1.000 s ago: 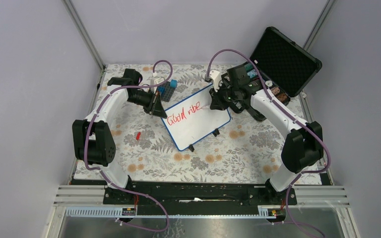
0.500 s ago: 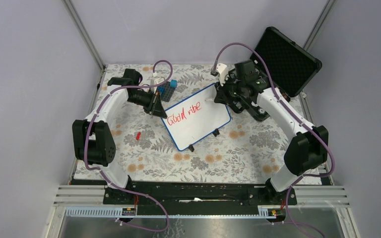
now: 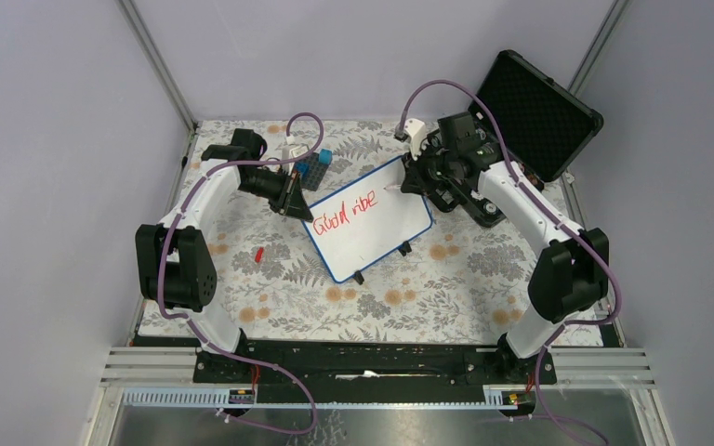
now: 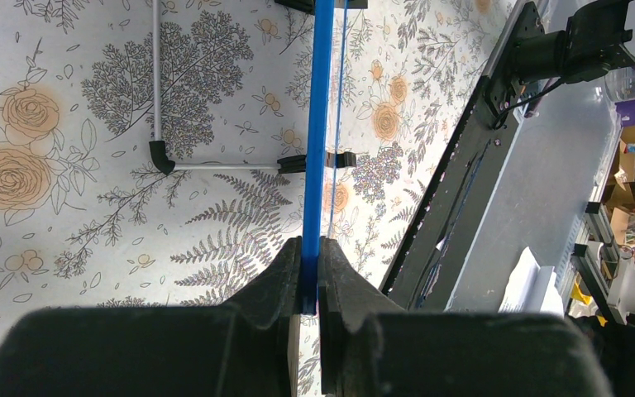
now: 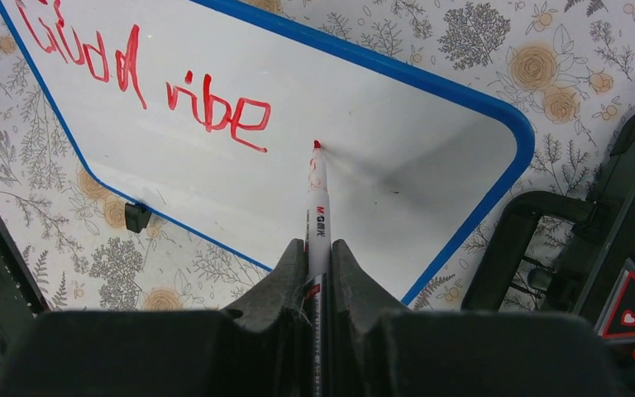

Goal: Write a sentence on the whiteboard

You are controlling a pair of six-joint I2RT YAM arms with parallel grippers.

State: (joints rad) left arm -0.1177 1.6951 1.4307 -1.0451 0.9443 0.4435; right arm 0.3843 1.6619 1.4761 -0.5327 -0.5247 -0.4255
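Your right gripper (image 5: 318,256), clamped on the marker (image 5: 317,207), has moved the tip just past "vibe", so the sentence (image 5: 140,83) waits for its next letter. Your left gripper (image 4: 310,273) pinches the whiteboard (image 3: 372,237) by its rim, mid-table (image 3: 270,279).

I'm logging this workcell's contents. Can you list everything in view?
whiteboard: one, white with blue rim, mid-table
writing: one line, red, on the whiteboard
marker: one, red-tipped, tip over the whiteboard
case: one, black, open, far right
blocks: two, blue, beyond the whiteboard's left corner
small piece: one, red, left of the whiteboard
tablecloth: one, floral, under everything
left gripper: one, black, shut on the whiteboard
right gripper: one, black, shut on the marker
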